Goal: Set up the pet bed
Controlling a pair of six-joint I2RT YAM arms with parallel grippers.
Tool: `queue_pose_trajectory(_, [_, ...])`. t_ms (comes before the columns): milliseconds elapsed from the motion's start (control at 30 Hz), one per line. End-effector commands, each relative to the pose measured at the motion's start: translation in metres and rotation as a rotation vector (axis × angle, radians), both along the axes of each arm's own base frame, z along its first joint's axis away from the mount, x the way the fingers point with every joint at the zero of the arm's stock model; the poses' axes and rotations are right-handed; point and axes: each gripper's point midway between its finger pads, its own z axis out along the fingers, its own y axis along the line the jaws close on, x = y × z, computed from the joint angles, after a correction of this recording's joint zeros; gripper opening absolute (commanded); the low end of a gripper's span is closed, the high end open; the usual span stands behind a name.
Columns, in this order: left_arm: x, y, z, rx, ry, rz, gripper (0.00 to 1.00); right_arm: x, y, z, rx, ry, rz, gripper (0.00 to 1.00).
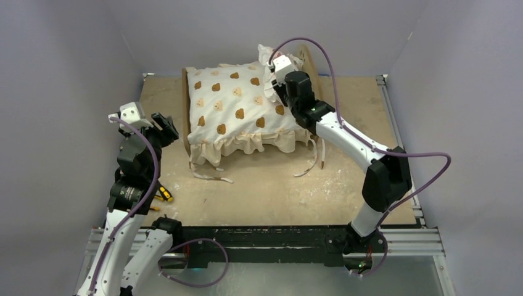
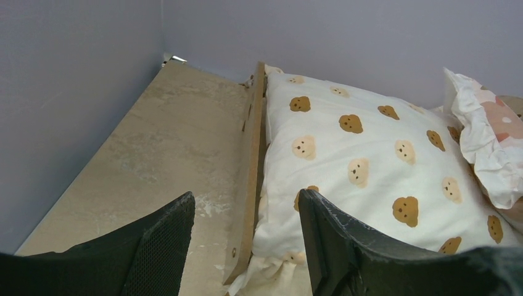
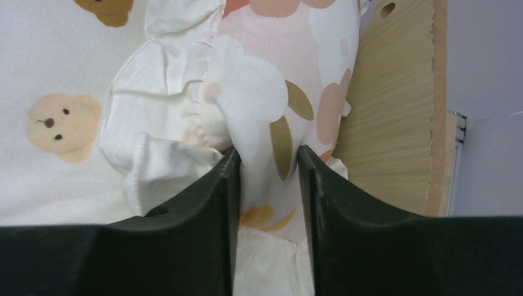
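The pet bed stands at the back of the table, with its light-wood side rail (image 1: 185,111) on the left and its rounded headboard (image 1: 310,58) on the right. A cream bear-print cushion (image 1: 237,105) covers the bed. At the headboard end, my right gripper (image 3: 268,157) is opening on the small floral pillow (image 3: 271,80), its fabric still between both fingers beside the headboard (image 3: 395,111). My left gripper (image 1: 165,126) hangs open and empty just left of the rail (image 2: 251,160), level with the cushion (image 2: 370,166).
The cushion's ruffle and loose ties (image 1: 308,163) trail onto the table in front of the bed. A yellow-handled tool (image 1: 163,194) lies by the left arm. Grey walls close in the back and both sides, and a metal rail (image 1: 385,92) runs along the table's right edge.
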Motion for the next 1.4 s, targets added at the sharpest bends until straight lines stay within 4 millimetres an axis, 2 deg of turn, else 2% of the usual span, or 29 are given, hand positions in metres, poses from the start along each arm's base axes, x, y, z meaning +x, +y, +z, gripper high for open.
queue_pose_trajectory(0, [0.0,0.001,0.009,0.004,-0.034,-0.004,0.62,-0.016,-0.01,0.058,0.106,-0.107,-0.003,0.48])
queue_pose_trajectory(100, [-0.003,-0.003,0.017,0.003,-0.046,-0.028,0.64,-0.033,-0.009,0.101,0.233,-0.174,0.026,0.7])
queue_pose_trajectory(233, [-0.013,-0.007,0.036,-0.004,-0.077,-0.066,0.67,-0.06,-0.025,0.142,0.388,-0.242,-0.001,0.84])
queue_pose_trajectory(333, [-0.024,-0.008,0.05,-0.003,-0.094,-0.084,0.67,-0.085,-0.046,0.158,0.493,-0.269,-0.061,0.9])
queue_pose_trajectory(400, [-0.032,-0.007,0.056,0.005,-0.095,-0.092,0.68,-0.104,-0.062,0.16,0.567,-0.28,-0.102,0.92])
queue_pose_trajectory(467, [-0.041,-0.006,0.062,0.022,-0.093,-0.098,0.68,-0.128,-0.087,0.166,0.63,-0.324,-0.16,0.96])
queue_pose_trajectory(600, [-0.066,0.006,0.072,0.047,-0.112,-0.07,0.71,-0.171,-0.127,0.157,0.735,-0.359,-0.249,0.99])
queue_pose_trajectory(667, [-0.08,0.014,0.073,0.062,-0.125,-0.04,0.79,-0.19,-0.145,0.146,0.768,-0.37,-0.287,0.99])
queue_pose_trajectory(733, [-0.094,0.023,0.073,0.07,-0.148,-0.006,0.82,-0.206,-0.163,0.136,0.779,-0.389,-0.331,0.99])
queue_pose_trajectory(867, [-0.117,0.037,0.069,0.06,-0.214,0.046,0.86,-0.231,-0.18,0.118,0.808,-0.393,-0.343,0.99])
queue_pose_trajectory(1000, [-0.126,0.045,0.053,0.051,-0.239,0.089,0.89,-0.245,-0.197,0.108,0.828,-0.425,-0.391,0.99])
queue_pose_trajectory(1067, [-0.127,0.046,0.048,0.047,-0.249,0.096,0.9,-0.249,-0.201,0.109,0.842,-0.441,-0.393,0.99])
queue_pose_trajectory(1367, [-0.127,0.047,0.042,0.031,-0.284,0.1,0.95,-0.245,-0.191,0.108,0.836,-0.416,-0.352,0.99])
